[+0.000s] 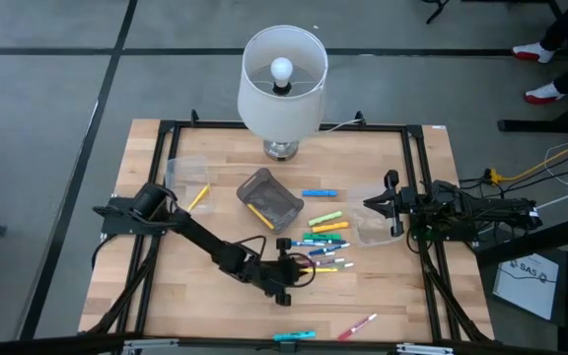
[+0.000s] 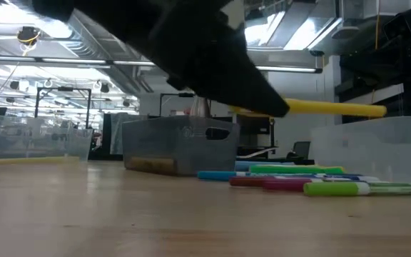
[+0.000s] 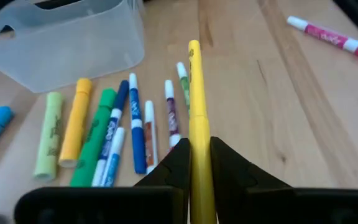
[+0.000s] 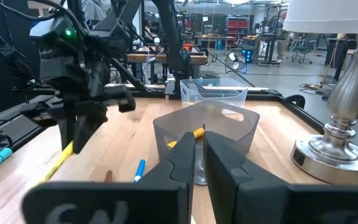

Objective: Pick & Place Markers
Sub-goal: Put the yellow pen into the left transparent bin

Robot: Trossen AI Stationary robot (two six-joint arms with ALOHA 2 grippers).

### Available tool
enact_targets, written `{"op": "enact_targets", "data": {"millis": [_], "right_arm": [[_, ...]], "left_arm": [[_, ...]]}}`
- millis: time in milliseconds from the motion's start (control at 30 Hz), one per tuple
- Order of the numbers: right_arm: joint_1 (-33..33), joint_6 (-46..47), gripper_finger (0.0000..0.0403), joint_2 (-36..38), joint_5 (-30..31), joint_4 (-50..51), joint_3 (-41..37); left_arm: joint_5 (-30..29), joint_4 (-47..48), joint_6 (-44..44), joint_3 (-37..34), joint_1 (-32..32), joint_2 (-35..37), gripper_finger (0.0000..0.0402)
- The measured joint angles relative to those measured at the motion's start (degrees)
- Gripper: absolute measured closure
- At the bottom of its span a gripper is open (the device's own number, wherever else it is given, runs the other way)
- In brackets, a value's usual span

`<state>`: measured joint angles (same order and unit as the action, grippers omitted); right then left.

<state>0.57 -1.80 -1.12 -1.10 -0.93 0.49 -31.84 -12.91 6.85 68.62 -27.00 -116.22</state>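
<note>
Several markers [image 1: 325, 240] in lime, orange, green, blue and white lie flat side by side mid-table, also in the left wrist view [image 3: 95, 137] and the low view [image 2: 312, 187]. My left gripper [image 1: 299, 272] hangs just left of them, shut on a yellow marker [image 3: 195, 93] that is lifted above the table [image 2: 334, 108]. At the table's right side my right gripper [image 1: 390, 202] is parked level and shut, with nothing in it [image 4: 199, 163]. My left gripper [image 3: 201, 154] pinches the yellow marker's barrel [image 3: 199, 140] between its two fingers. The marker runs along the fingers and sticks out well ahead of them. The fingers come from the table's left, slanting down. The marker is clear of the table, about level.
A grey bin [image 1: 269, 197] holding a yellow marker stands mid-table. Clear bins stand at the left [image 1: 187, 170] and right [image 1: 371, 227]. A lamp [image 1: 282, 89] is at the far edge. A blue marker [image 1: 319, 192], a cyan marker [image 1: 294, 336] and a pink marker [image 1: 358, 325] lie apart.
</note>
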Motion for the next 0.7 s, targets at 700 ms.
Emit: {"op": "enact_targets", "data": {"millis": [700], "right_arm": [[0.01, 0.00, 0.0368, 0.01, -0.02, 0.02, -0.02]], "left_arm": [[-14.78, 17.13, 2.76, 0.12, -6.21, 10.14, 0.0369]]}}
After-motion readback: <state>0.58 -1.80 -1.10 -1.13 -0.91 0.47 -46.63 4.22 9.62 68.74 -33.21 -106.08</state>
